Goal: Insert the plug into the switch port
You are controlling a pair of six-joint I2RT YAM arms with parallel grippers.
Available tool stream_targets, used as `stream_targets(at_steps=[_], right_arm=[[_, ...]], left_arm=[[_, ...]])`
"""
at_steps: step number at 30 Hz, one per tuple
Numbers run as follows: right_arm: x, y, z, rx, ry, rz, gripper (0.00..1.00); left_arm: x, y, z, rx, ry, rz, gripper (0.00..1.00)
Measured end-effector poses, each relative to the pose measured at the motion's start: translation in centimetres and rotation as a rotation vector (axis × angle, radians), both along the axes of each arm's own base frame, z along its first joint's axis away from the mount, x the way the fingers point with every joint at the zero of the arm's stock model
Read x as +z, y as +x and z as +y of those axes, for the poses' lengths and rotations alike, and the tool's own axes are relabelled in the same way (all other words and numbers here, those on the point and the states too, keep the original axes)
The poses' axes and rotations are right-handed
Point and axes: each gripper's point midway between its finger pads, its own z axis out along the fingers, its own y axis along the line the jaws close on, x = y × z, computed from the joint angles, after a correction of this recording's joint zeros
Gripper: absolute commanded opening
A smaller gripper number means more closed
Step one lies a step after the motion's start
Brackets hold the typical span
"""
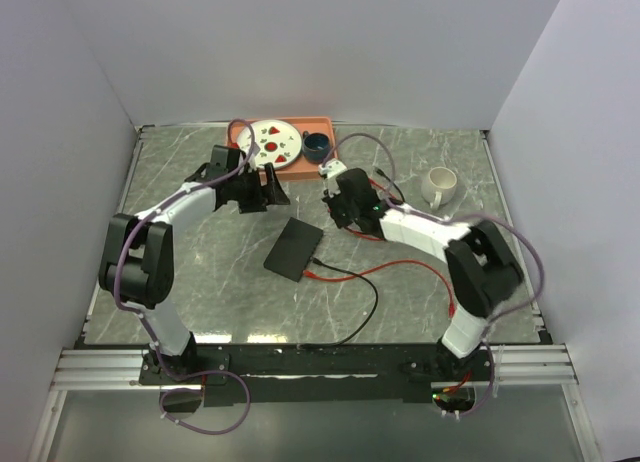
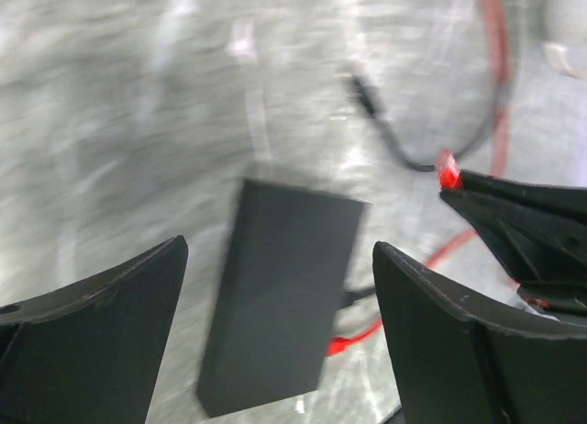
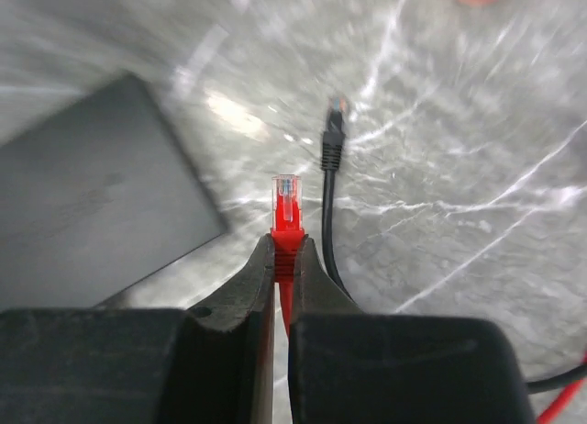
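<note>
Pinching the red plug [image 3: 286, 208] by its boot, my right pincer [image 3: 286, 250] is closed tight on it. It could swivel between my tips when it meets the port (I hold only a sliver), and the unpinned switch [image 3: 92, 195] may slide. The plug's long axis runs six to twelve in my wrist view, clear tip toward twelve; a black plug [image 3: 332, 144] lies at one, the switch at ten. My left pincer [image 2: 280, 250] gapes wide above it.
</note>
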Motion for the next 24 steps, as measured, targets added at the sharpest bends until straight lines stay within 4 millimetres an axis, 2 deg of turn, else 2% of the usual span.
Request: stream_targets(at_steps=[4, 6, 9, 13, 15, 18, 24], right_arm=[[3.6, -1.5, 0.2, 0.045, 0.092, -0.092, 0.0], [4.3, -2.5, 0.5, 0.068, 0.114, -0.117, 0.0], [3.7, -4.1, 1.5, 0.118, 0.114, -0.124, 0.0], [2.4, -6.2, 2.8, 0.187, 0.089, -0.118, 0.0], [2.2, -6.9, 3.4, 0.214, 0.081, -0.115, 0.0], [2.4, -6.9, 3.7, 0.224, 0.085, -0.128, 0.0], [2.4, -6.8, 3.6, 0.218, 0.081, -0.134, 0.0]], left_arm=[[1.4, -0.7, -2.2, -0.079, -0.141, -0.025, 0.79], [1.7, -1.4, -3.0, -0.11, -0.204, -0.018, 0.78], [1.8, -2.9, -4.2, -0.153, -0.278, 0.01, 0.77], [2.3, -4.4, -6.1, -0.211, -0.331, 0.033, 0.65], [2.7, -5.1, -7.1, -0.24, -0.353, 0.037, 0.65], [2.9, -6.0, -8.3, -0.28, -0.365, 0.042, 0.64], [2.8, -7.8, -10.5, -0.338, -0.357, 0.052, 0.53]])
